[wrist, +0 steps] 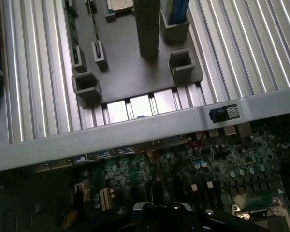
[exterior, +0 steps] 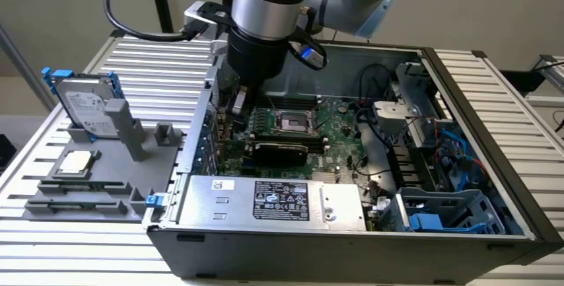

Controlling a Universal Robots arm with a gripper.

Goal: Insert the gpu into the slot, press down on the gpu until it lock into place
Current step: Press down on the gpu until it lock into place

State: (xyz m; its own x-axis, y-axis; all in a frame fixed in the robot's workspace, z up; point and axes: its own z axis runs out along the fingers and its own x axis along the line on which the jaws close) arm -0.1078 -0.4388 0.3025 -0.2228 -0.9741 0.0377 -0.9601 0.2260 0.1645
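Claw [exterior: 240,104] sits shut, empty as far as I can tell, inside the case's far left corner; gpu [exterior: 277,150] lies over the motherboard [exterior: 339,137] mid-case. If it's half-seated, pressing could skew it.

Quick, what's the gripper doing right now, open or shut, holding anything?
Gripper: shut, down inside the computer case over the motherboard. It holds nothing.
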